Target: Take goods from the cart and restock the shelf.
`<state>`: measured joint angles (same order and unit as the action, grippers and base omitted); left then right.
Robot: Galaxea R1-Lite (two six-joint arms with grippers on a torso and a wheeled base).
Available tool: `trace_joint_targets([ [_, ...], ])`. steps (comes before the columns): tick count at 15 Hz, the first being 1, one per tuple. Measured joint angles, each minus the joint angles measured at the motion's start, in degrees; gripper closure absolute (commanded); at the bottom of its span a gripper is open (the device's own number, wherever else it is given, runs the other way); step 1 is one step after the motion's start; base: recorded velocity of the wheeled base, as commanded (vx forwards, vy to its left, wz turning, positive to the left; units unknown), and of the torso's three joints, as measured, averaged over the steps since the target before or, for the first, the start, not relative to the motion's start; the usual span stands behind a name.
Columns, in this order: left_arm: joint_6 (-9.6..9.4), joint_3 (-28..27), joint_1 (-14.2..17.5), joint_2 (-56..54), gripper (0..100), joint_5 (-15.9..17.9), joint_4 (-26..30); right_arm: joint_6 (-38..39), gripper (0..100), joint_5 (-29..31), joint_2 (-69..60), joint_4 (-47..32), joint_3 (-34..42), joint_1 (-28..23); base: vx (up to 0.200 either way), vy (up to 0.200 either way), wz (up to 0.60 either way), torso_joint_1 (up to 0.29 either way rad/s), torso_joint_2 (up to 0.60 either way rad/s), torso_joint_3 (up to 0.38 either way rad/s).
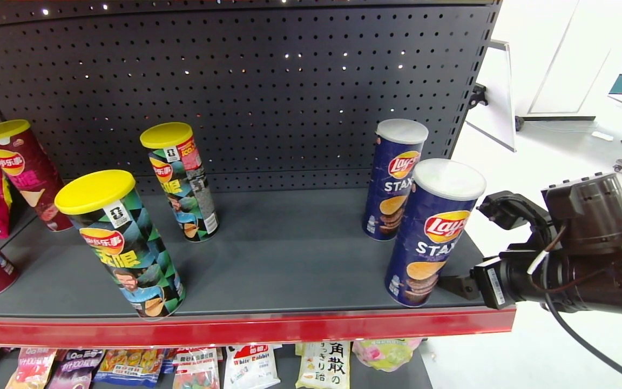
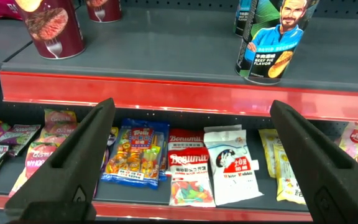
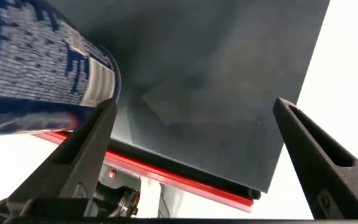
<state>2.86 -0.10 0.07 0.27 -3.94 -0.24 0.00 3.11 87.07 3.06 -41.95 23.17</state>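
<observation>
A blue chip can (image 1: pixel 432 232) with a white lid stands upright near the front right corner of the grey shelf board (image 1: pixel 289 254). A second blue can (image 1: pixel 396 178) stands just behind it. My right gripper (image 1: pixel 451 283) sits low at the front can's right side, by its base. In the right wrist view this gripper (image 3: pixel 194 102) is open and holds nothing, with the blue can (image 3: pixel 42 62) beside one finger. My left gripper (image 2: pixel 192 106) is open and empty, facing the shelf's red front edge (image 2: pixel 185 93) and the lower tier.
Two yellow-lidded patterned cans (image 1: pixel 122 243) (image 1: pixel 180 181) and red cans (image 1: pixel 22 173) stand on the left half of the board. The black pegboard back wall (image 1: pixel 268 92) closes the rear. Snack bags (image 2: pixel 191 168) lie on the tier below. Bare board lies between the can groups.
</observation>
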Motion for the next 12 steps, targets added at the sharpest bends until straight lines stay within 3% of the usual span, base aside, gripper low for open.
trace_joint_targets([
  [12, 0.00, 0.0, 0.0, 0.0, 0, 0.0, 0.0, 0.3, 0, 0.3, 1.2, 1.1, -0.5, 3.1, 0.000, 0.000, 0.00, 0.000, 0.00, 0.000],
])
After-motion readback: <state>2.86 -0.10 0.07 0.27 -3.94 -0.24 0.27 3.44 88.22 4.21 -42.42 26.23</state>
